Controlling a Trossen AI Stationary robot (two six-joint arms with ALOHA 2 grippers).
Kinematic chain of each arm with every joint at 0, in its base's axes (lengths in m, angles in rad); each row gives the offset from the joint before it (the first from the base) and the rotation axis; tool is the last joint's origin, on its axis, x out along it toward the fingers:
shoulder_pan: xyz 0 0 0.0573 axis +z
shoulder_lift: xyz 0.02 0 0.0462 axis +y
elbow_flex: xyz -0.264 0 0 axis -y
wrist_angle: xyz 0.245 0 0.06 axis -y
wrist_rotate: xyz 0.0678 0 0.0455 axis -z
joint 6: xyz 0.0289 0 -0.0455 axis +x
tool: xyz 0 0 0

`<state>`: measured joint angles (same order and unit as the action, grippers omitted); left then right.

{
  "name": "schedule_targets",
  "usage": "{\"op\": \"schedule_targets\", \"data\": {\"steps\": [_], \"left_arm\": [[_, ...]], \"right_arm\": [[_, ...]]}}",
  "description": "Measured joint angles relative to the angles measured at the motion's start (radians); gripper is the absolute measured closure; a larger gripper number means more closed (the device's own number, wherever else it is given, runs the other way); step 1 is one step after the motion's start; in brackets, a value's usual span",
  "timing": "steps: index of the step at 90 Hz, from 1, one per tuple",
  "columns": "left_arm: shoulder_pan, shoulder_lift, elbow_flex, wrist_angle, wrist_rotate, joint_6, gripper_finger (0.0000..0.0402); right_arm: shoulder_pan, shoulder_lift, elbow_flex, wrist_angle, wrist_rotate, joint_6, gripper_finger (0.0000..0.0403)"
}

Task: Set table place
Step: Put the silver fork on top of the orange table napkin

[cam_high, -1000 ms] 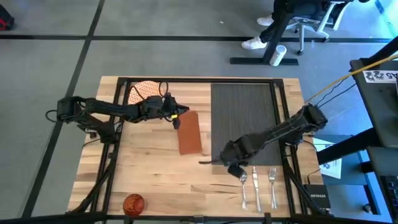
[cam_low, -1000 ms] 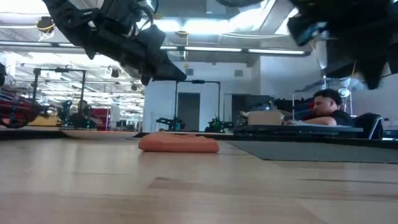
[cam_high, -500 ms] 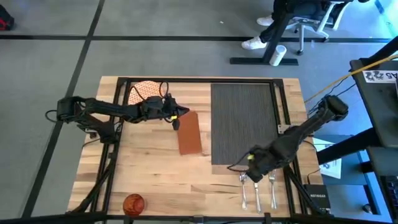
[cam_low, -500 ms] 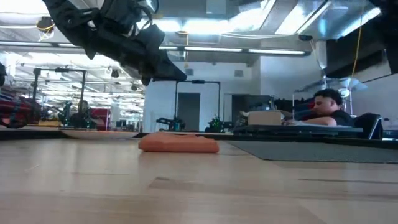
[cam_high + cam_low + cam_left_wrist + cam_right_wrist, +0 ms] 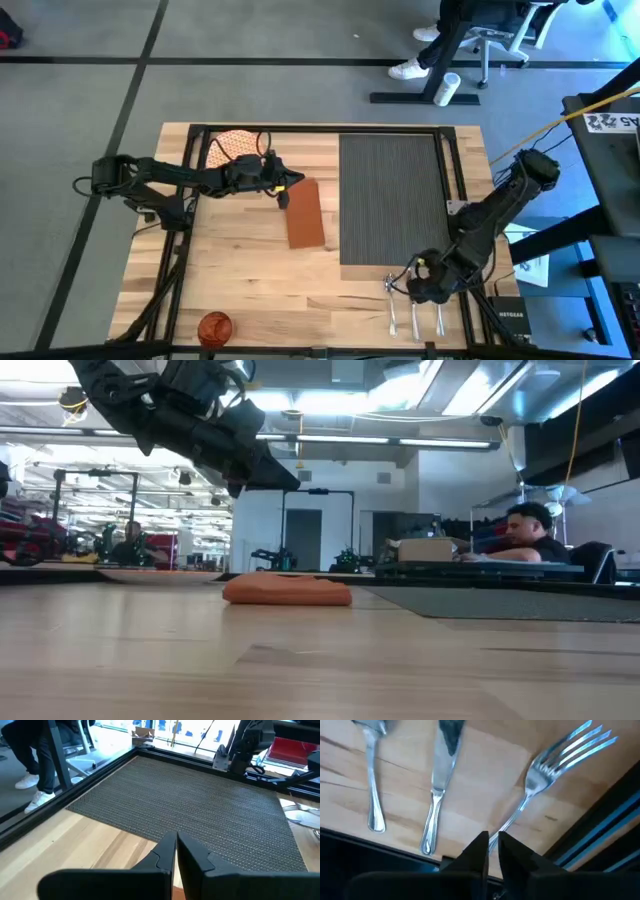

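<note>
Right claw (image 5: 425, 283) hangs over the cutlery at the tabletop (image 5: 250, 275) near edge, fingers pressed together, holding nothing. Fork (image 5: 555, 775) lies flat beside knife (image 5: 437, 795) and spoon (image 5: 372, 780).

Risk: a closed or off-centre descent skids the fork against the rail or nudges the knife.

Left claw (image 5: 175, 857), also pressed together, waits above the napkin (image 5: 305, 213) beside the placemat (image 5: 392, 195).

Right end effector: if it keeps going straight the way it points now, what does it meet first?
Most likely the fork. In the right wrist view the right end effector, fingers nearly together, sits right over the fork's handle, with the knife off to one side. How high it is above the table is unclear.
</note>
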<state>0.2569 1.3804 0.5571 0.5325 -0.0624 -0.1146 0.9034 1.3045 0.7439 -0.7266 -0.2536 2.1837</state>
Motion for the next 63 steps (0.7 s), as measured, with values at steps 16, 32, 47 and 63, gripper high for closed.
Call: {"op": "schedule_targets", "data": {"steps": [16,32,47,63], "left_arm": [[0.0,0.0,0.0,0.0,0.0,0.0,0.0402],[0.0,0.0,0.0,-0.001,0.0,0.0,0.0402],[0.0,0.0,0.0,-0.001,0.0,-0.004,0.0402],[0.0,0.0,0.0,-0.001,0.0,-0.007,0.0402]], "right_arm": [[0.069,0.0,-0.03,0.025,0.027,0.12,0.0352],[0.079,0.0,-0.08,0.078,0.032,0.128,0.0352],[0.079,0.0,-0.12,0.107,0.051,0.141,0.0352],[0.078,0.001,-0.15,0.129,0.049,0.141,0.0352]]}}
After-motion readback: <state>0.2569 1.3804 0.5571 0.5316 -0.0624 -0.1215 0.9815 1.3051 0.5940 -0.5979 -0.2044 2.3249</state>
